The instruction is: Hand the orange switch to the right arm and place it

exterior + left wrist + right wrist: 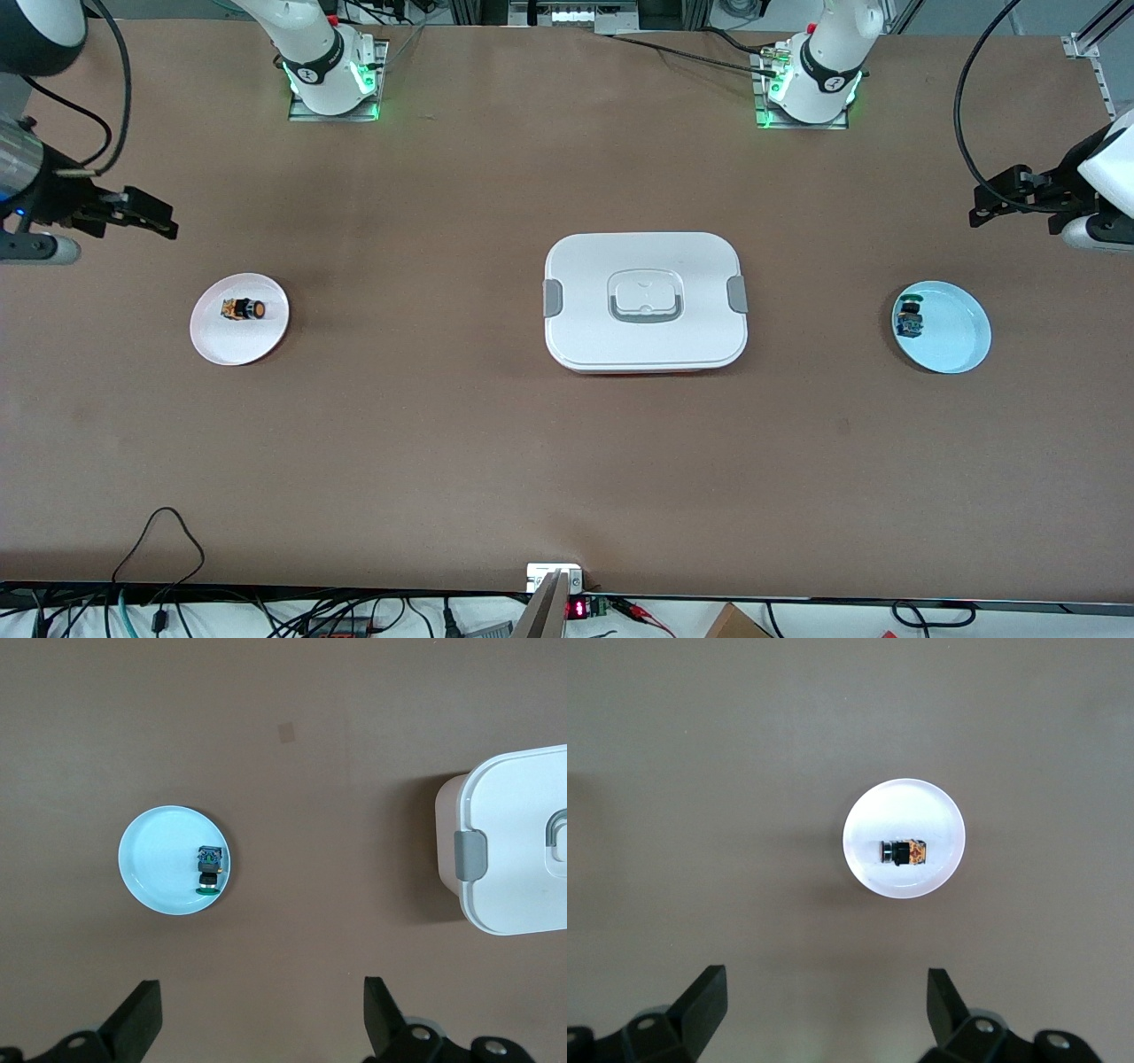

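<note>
2 open grippers raised, orange switch (243,309) on the white plate (266,341) at the right arm's end

I see the left gripper (261,1019) and right gripper (824,1010) spread and holding nothing; a blue-green switch (910,318) lies on the blue plate (961,346), a lidded white box (646,301) between. This fits either pre-pickup or already placed, so I commit to no move

Red digits on small display (577,609) at table edge, seemingly unreadable

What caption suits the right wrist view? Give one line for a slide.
Open right end effector hovering above the orange switch lying on its white plate.
</note>
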